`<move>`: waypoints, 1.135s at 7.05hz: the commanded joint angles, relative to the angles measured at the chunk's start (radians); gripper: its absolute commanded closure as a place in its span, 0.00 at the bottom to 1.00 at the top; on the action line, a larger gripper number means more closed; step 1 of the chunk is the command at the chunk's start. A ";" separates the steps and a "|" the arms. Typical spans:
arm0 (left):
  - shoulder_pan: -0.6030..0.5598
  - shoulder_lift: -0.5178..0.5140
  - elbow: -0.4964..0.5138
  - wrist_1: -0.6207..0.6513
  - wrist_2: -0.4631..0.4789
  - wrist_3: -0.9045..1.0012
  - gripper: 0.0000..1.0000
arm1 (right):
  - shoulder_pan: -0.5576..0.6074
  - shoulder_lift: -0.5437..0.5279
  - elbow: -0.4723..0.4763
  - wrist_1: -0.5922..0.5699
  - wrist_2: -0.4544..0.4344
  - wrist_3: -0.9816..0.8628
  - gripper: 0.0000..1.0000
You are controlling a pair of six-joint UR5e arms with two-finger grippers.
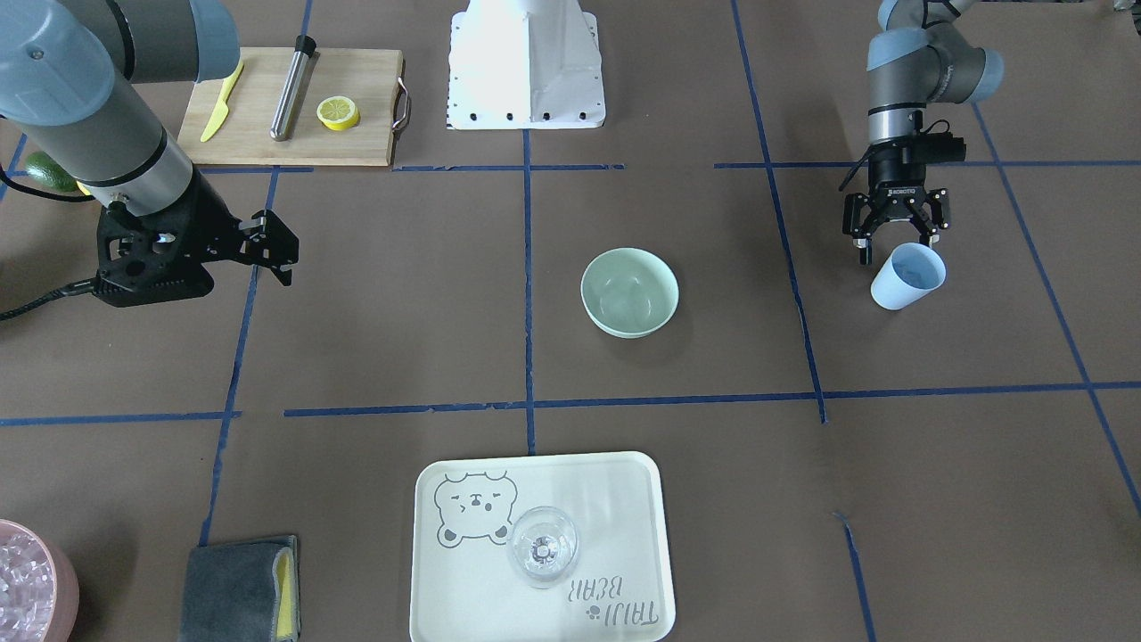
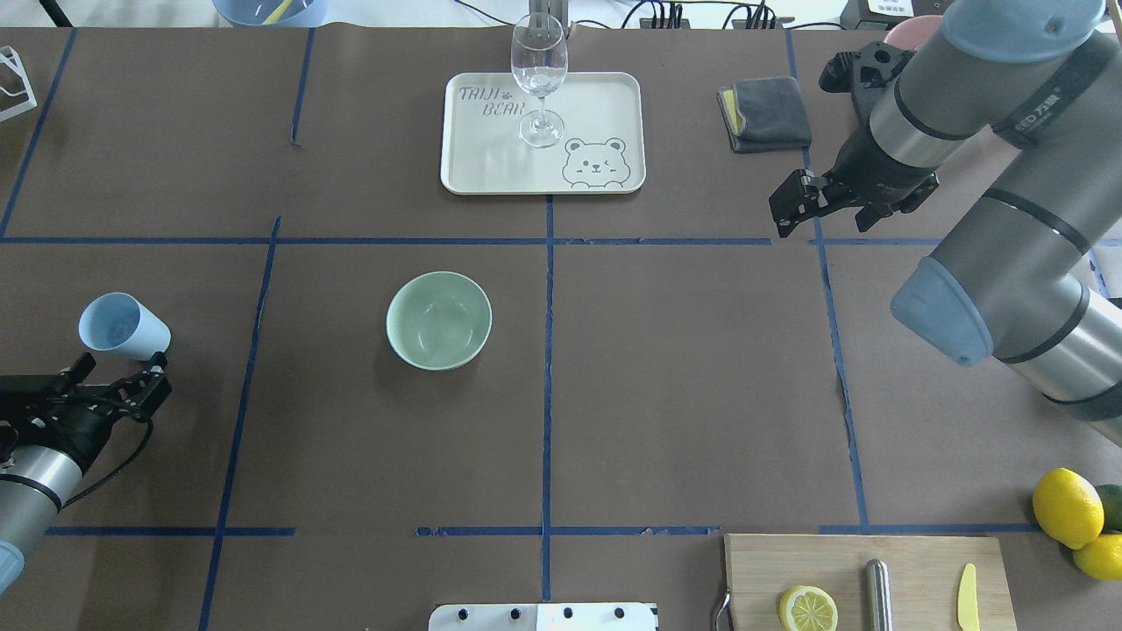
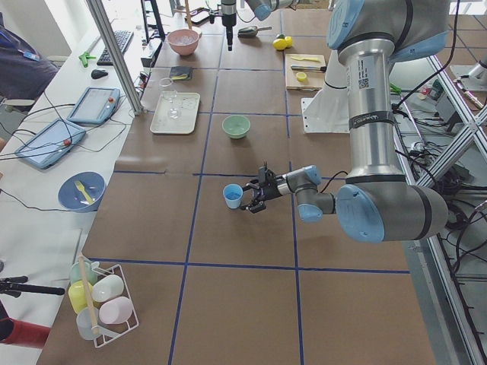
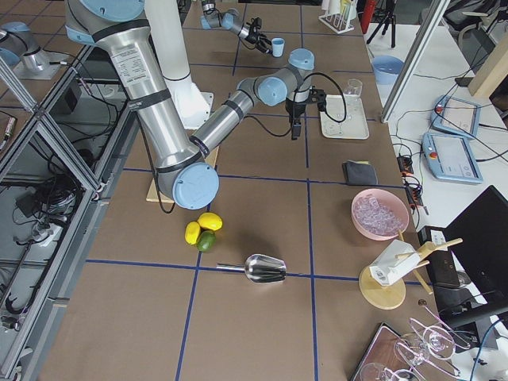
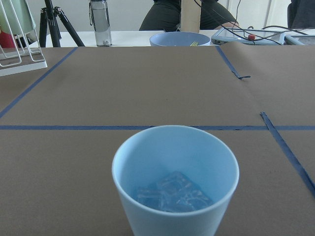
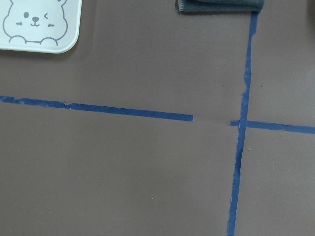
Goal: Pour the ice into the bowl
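Observation:
The light blue cup (image 1: 907,276) stands at the table's left side, also in the overhead view (image 2: 123,326). The left wrist view shows the ice (image 5: 172,194), several clear little cubes, in the bottom of the cup (image 5: 175,172). My left gripper (image 1: 897,248) is open, low, right behind the cup, fingertips just short of it, without closing on it. The mint-green bowl (image 1: 629,292) sits upright near the table's middle (image 2: 438,320) and looks empty. My right gripper (image 2: 789,209) hovers open and empty over bare table, far right of the bowl.
A cream tray (image 2: 614,96) with a wine glass (image 2: 538,70) stands beyond the bowl. A grey cloth (image 2: 764,112) and a pink tub of ice (image 1: 18,580) are at the far right. A cutting board (image 1: 357,107) with a lemon half, knife and metal rod is near the base.

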 commanded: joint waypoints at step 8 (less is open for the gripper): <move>-0.047 -0.062 0.063 0.001 0.026 0.033 0.00 | 0.008 0.000 0.007 -0.003 0.009 0.000 0.00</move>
